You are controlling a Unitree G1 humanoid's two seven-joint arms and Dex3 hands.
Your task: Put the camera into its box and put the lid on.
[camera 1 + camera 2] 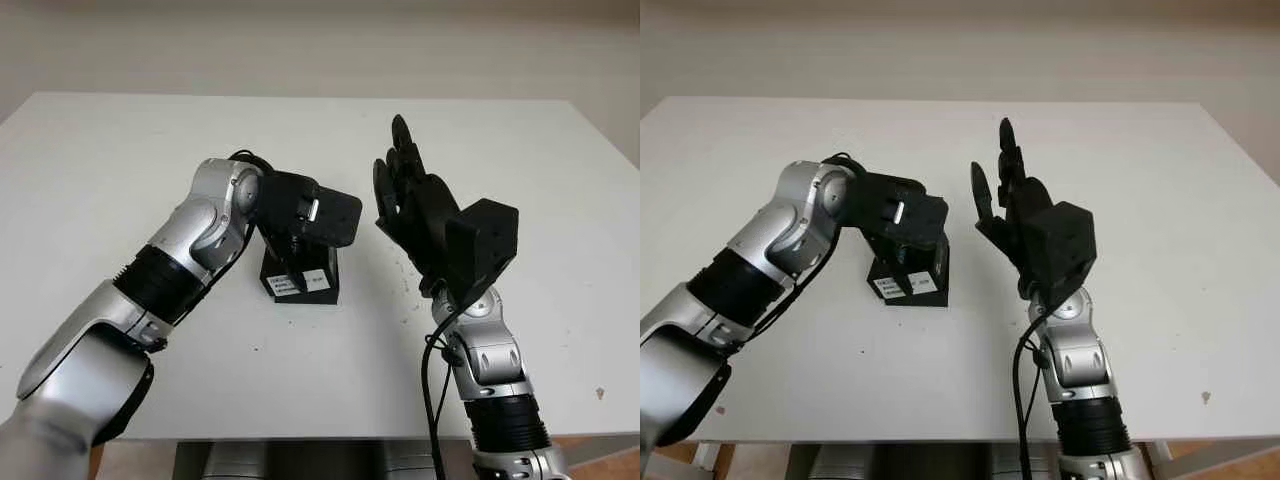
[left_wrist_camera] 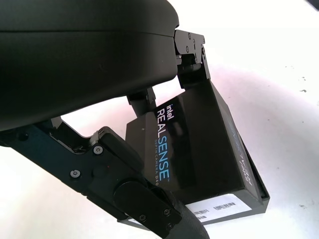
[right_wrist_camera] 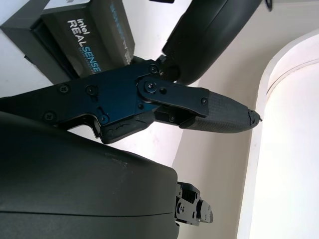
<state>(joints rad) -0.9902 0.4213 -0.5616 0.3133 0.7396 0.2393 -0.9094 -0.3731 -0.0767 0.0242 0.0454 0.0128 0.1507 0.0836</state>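
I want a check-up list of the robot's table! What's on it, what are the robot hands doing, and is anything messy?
Surface: white table, a few small dark specks near its right side.
Job's things: black camera box marked Intel RealSense, white labels on its end, standing on the table with its lid askew, not yet on.
Clutter: nothing seen.
Robot hands: left robot hand is over the box, fingers down around it; whether it grips the box cannot be told. Right robot hand is raised beside the box, open, holding nothing.
Cables: a black cable runs along the right forearm; another loops at the left wrist.
Surroundings: pale wall behind the table.
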